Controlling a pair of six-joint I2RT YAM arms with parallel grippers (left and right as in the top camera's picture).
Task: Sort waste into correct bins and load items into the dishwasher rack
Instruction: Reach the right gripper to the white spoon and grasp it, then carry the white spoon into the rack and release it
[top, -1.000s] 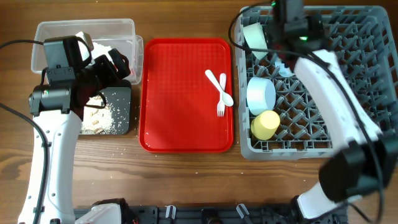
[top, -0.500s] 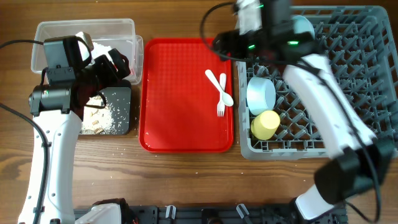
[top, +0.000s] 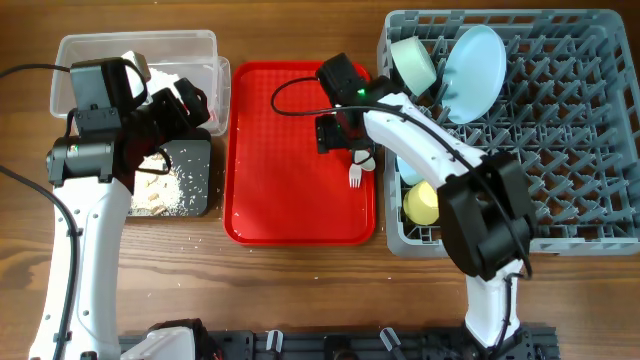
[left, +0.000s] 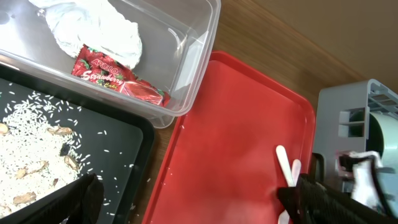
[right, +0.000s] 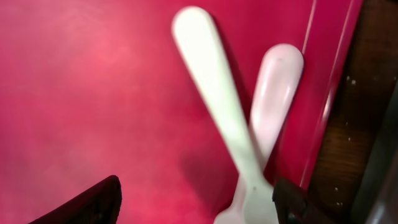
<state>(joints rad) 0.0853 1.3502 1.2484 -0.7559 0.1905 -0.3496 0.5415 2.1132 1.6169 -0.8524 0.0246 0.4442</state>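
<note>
My right gripper (top: 342, 136) hangs open and empty low over the flat red tray (top: 290, 200), just above the crossed white plastic spoon (top: 366, 160) and fork (top: 354, 178). In the right wrist view the gripper (right: 193, 208) straddles their two handles, the longer (right: 214, 93) and the shorter (right: 277, 87). My left gripper (top: 185, 105) is open and empty (left: 193, 205) over the bins. The clear tub (top: 75, 50) holds the napkin (left: 93, 28) and red wrapper (left: 118, 78). The black tray (top: 195, 155) holds food scraps (left: 31, 143). The grey rack (top: 560, 180) holds the light blue plate (top: 472, 85), pale green bowl (top: 412, 62) and yellow cup (top: 425, 203).
The light blue bowl in the rack is mostly hidden under my right arm. A few crumbs lie on the wood in front of the black tray (top: 195, 240). The rack's lattice wall (top: 385, 130) stands right beside the red tray's right rim.
My right arm has swung from the rack's back left corner out over the red tray, down to the spoon and fork. The plate and green bowl now show. The left arm has not moved.
</note>
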